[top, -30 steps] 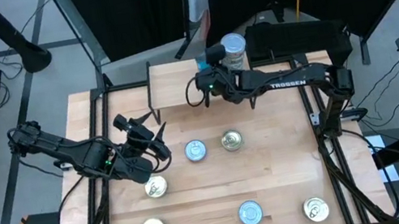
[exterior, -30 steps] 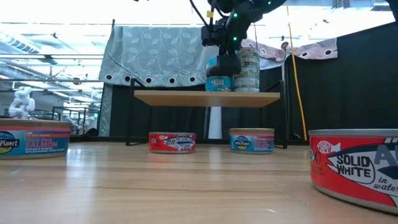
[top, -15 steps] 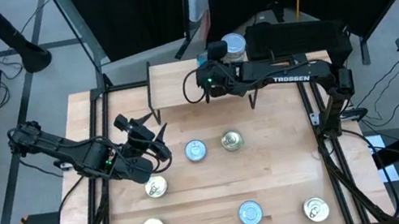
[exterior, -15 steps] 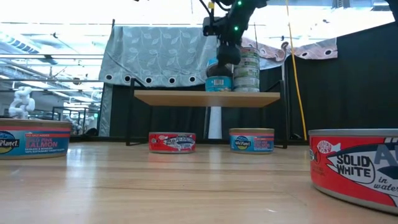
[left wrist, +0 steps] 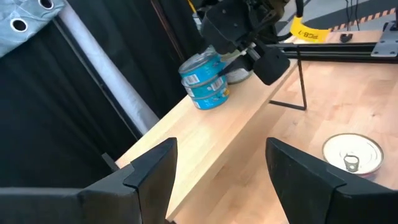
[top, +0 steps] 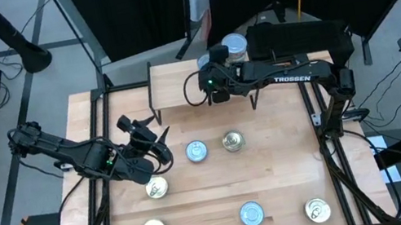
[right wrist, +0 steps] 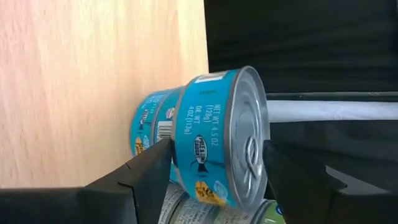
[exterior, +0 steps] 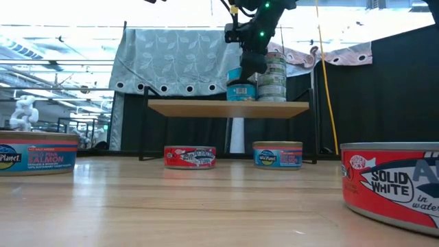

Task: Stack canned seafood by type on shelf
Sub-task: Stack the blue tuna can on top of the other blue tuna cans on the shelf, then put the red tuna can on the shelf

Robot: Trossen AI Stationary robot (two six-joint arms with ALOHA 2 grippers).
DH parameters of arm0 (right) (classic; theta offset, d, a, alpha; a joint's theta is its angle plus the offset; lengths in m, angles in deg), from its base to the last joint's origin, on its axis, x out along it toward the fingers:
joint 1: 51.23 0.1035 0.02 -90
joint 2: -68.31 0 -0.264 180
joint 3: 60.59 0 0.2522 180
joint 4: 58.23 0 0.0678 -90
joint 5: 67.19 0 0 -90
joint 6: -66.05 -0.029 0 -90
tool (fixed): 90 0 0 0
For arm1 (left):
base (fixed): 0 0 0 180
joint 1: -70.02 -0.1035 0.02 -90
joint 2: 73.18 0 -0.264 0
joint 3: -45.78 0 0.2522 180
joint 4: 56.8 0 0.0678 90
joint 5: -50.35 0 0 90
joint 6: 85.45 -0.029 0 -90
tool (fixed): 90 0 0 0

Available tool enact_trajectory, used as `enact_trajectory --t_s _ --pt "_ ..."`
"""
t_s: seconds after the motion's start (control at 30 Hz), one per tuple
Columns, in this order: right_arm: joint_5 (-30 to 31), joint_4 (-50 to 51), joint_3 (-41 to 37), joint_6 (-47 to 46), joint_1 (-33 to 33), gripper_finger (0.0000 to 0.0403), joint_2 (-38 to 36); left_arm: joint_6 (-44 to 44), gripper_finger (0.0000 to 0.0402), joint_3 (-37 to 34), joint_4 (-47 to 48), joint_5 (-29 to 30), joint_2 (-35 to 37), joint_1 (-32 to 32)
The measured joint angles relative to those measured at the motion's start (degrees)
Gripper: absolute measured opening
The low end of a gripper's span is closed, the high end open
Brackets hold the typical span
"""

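Right wrist view shows our right gripper (right wrist: 208, 180) with jaws spread, the top blue tuna tin (right wrist: 221, 140) between them, tilted atop two more on the shelf (right wrist: 93, 81). Our left gripper (left wrist: 217, 174) waits apart, jaws open, empty.

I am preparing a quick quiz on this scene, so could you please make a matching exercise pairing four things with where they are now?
Things:
1. right gripper
2. left gripper
3. blue tin stack
4. red tin

Places:
a. on the shelf
b. on the table below the shelf
c. over the shelf, at the blue stack
d. over the table's left half, fingers empty

Pairs: 1-c, 2-d, 3-a, 4-b
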Motion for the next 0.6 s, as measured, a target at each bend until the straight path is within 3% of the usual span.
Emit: enact_trajectory --t_s 0.6 --pt "2.83 -0.73 0.48 0.06 0.15 0.0242 0.0 0.01 0.0245 0.0 -0.06 -1.32 0.02 -0.01"
